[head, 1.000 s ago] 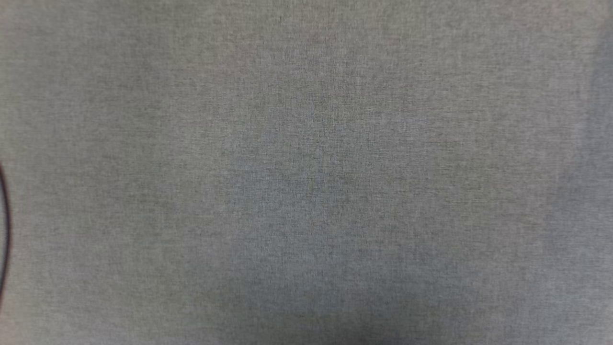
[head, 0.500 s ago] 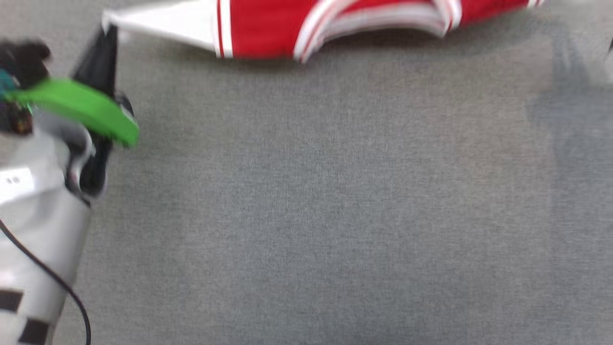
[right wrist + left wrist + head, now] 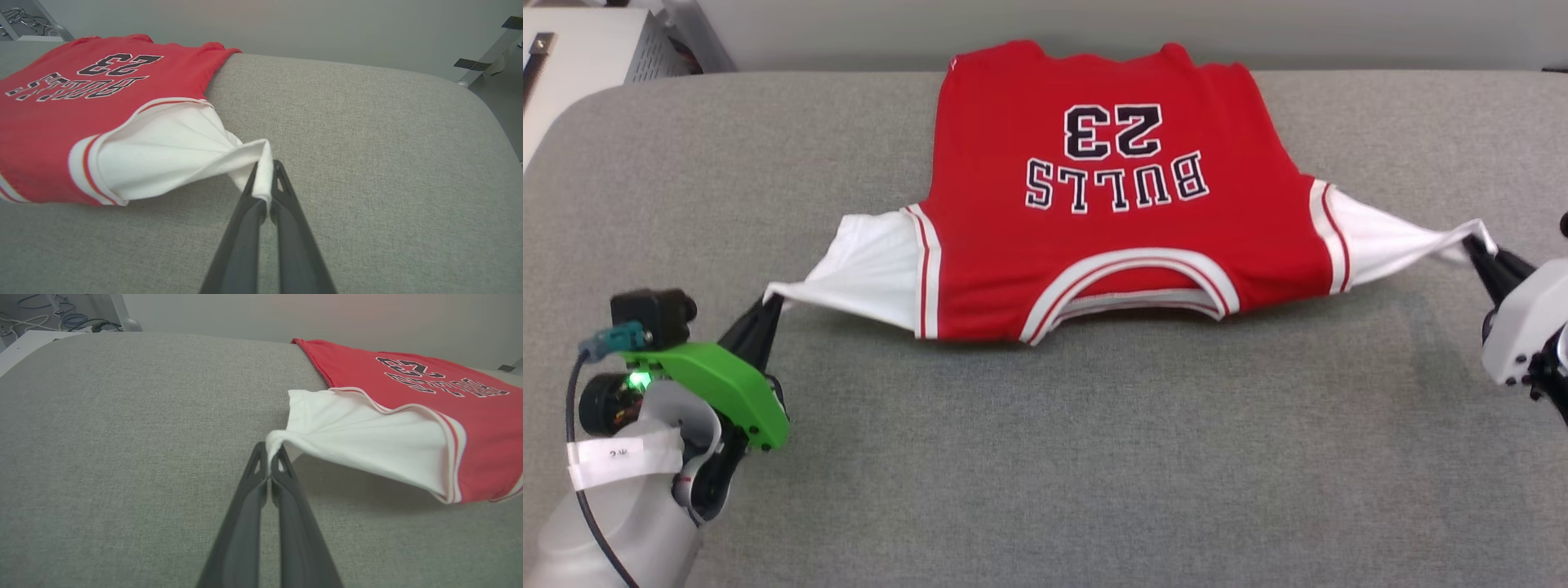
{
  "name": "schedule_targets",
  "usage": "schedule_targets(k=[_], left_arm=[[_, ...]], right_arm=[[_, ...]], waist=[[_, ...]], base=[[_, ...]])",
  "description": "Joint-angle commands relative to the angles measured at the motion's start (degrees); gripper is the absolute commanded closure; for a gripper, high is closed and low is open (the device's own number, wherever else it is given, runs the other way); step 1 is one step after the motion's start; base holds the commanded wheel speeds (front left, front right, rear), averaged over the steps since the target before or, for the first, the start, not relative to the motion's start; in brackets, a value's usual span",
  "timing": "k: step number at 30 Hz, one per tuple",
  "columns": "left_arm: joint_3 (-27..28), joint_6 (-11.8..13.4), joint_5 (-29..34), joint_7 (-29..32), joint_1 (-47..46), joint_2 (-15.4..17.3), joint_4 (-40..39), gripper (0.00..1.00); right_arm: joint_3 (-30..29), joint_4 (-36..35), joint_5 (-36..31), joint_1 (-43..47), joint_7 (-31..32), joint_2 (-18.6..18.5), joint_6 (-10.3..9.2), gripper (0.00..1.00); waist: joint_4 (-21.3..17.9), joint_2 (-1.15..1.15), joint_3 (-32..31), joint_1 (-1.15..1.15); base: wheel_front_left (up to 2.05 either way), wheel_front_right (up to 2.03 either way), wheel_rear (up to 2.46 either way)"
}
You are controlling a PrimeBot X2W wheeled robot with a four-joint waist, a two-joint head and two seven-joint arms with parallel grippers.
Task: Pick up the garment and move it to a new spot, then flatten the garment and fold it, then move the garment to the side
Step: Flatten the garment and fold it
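Note:
The garment (image 3: 1111, 229), a red jersey with white sleeves and black "BULLS 23" lettering, lies stretched across the grey table, collar toward me. My left gripper (image 3: 770, 304) is shut on the tip of the left white sleeve (image 3: 359, 437), which is pulled taut and slightly off the surface. In the left wrist view the gripper (image 3: 269, 451) pinches the sleeve's corner. My right gripper (image 3: 1474, 243) is shut on the tip of the right white sleeve (image 3: 171, 159); in the right wrist view the gripper (image 3: 265, 173) clamps a fold of it.
The grey fabric-covered table (image 3: 1045, 457) spreads wide toward me and to both sides of the jersey. A white cabinet (image 3: 580, 49) stands beyond the table's far left corner. Cables (image 3: 61, 318) lie on the floor past that corner.
The head camera has tilted up, from plain grey cloth to the whole jersey and both grippers. Each gripper holds a sleeve tip as before.

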Motion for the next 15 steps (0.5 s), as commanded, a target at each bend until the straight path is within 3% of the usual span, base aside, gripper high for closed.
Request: schedule_targets(k=[1,7,15], left_arm=[[0.0,0.3,-0.7,0.6,2.3,1.0,0.3,1.00],[-0.4,0.3,-2.8,3.0,8.7,3.1,-2.0,1.00],[-0.1,2.5,-5.6,6.1,17.9,6.6,-9.7,1.00]], right_arm=[[-0.2,-0.8,0.8,2.3,1.1,-1.0,-0.48,1.00],[-0.6,-5.2,2.1,10.2,5.9,-2.3,-0.48,1.00],[-4.5,-11.1,3.4,20.5,12.4,-3.7,-0.48,1.00]], waist=[[-0.8,0.00,-4.0,0.01],[-1.2,0.00,-6.9,0.01],[-0.9,0.00,-9.3,0.01]], base=[[0.00,0.00,0.00],[0.00,0.00,0.00],[0.00,0.00,0.00]])
